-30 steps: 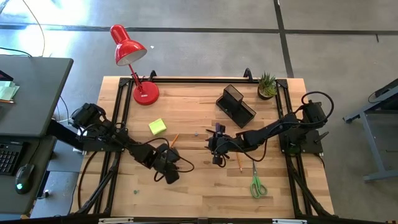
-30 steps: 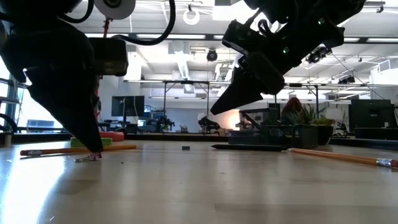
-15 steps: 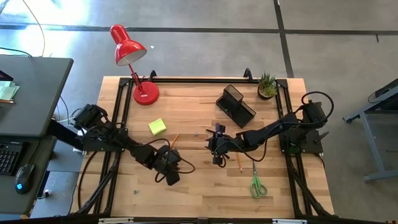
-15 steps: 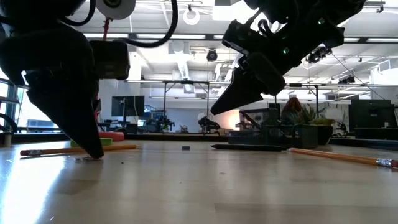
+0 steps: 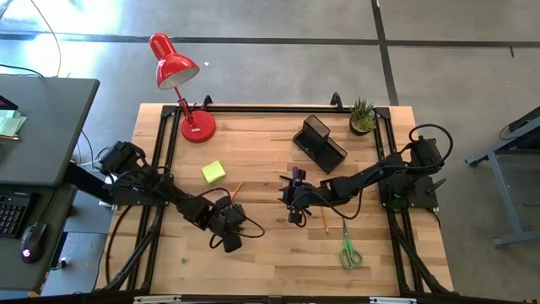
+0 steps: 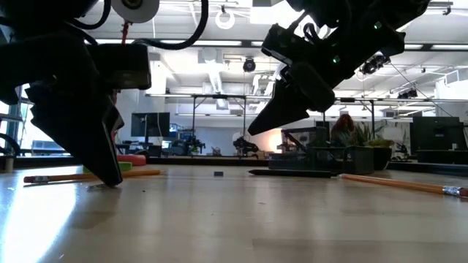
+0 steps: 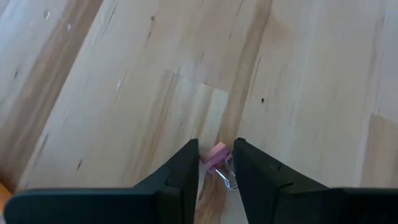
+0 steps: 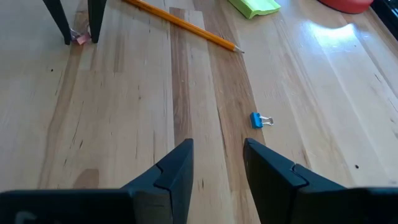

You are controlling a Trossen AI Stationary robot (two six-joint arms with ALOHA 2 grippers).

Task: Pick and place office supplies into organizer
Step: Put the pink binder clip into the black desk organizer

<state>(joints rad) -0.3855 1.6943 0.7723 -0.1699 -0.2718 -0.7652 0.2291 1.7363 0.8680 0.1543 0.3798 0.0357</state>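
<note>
Progress is small; my left gripper [image 7: 215, 163], lower left of centre in the high view, pinches a pink binder clip [image 7: 216, 154] on the table; my right gripper [image 8: 217, 163] waits spread at centre; the organizer [image 5: 320, 142], upper right, seems unfilled; scissors [image 5: 348, 250], sticky-note block [image 5: 213, 172], pencil [image 8: 181, 23] remain outside.

Left arm reaching in from the left edge of the worktop [image 5: 278, 253], elbow bent, wrist angling down. Left claw [image 7: 215, 163] pointing at the worktop surface with fingertips down at board level, fingers [image 7: 184, 168] standing narrowly apart. Right arm extending from the right side toward the middle, stretched low. Right claw [image 8: 217, 163] hovering above the surface, fingers [image 8: 176, 168] parted with a clear gap, gripping nothing.
</note>
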